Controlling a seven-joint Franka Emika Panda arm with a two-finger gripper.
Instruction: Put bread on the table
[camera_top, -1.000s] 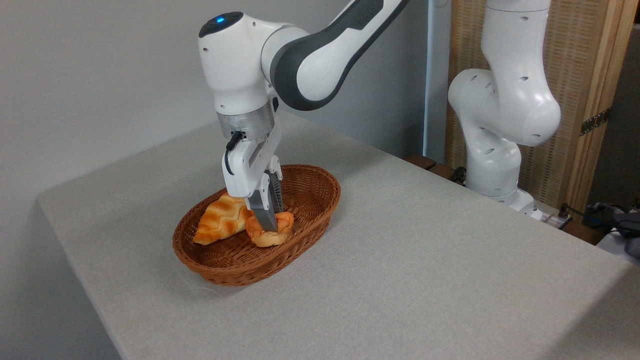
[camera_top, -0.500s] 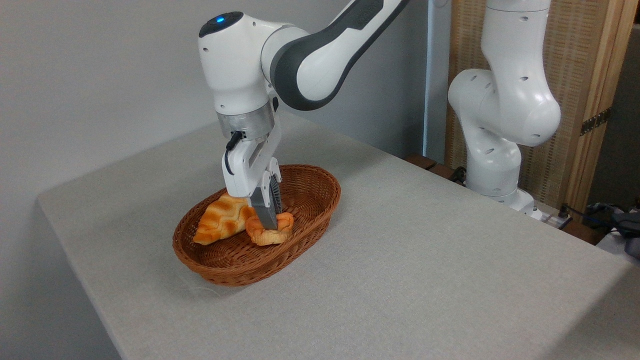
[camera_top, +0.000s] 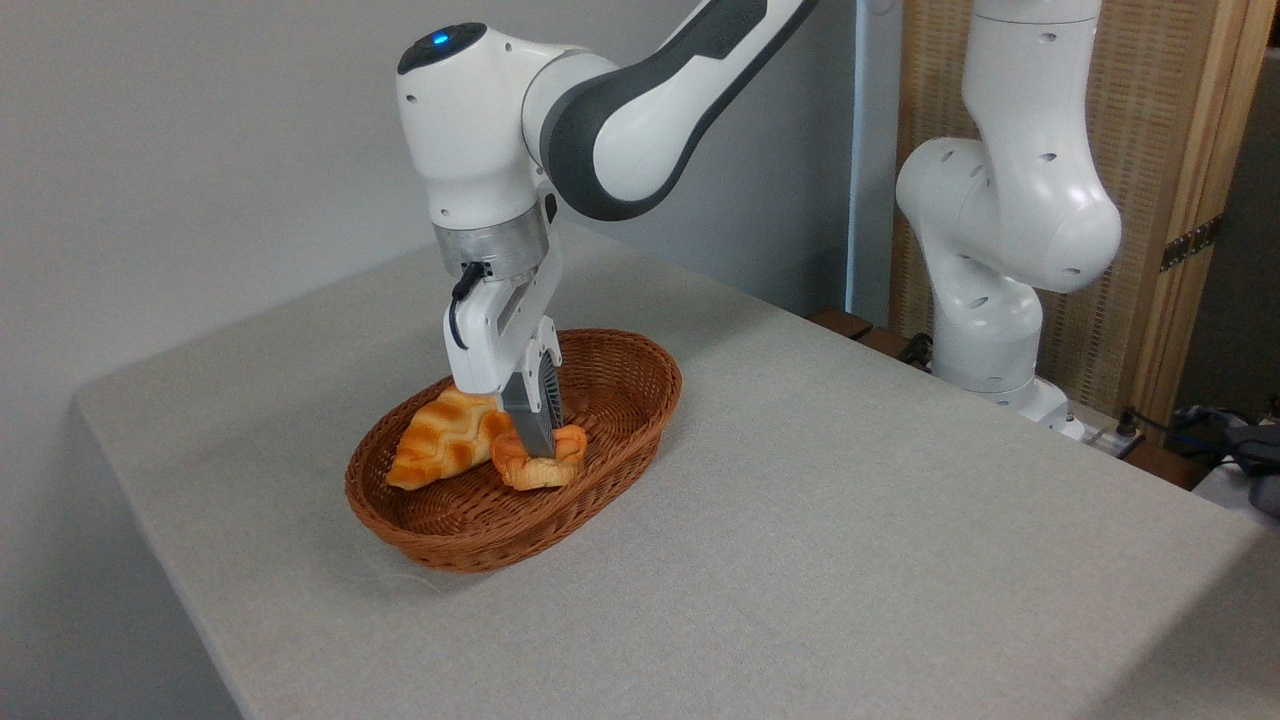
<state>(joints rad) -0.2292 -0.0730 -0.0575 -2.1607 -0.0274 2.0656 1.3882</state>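
While the small round orange-golden bun (camera_top: 536, 468) with its knotted top sits inside the brown oval wicker basket (camera_top: 640, 395), the task is only begun. It lies just beside a longer pointed loaf (camera_top: 440, 440) striped brown and cream. The white arm's two-finger gripper (camera_top: 538, 440) reaches down onto the bun, its fingers apparently pinched on the top, though the far finger is hidden and the hold cannot be confirmed. Lifting the bun clear of the rim and setting it on the grey-beige cloth-covered table (camera_top: 850, 520) remains to be done.
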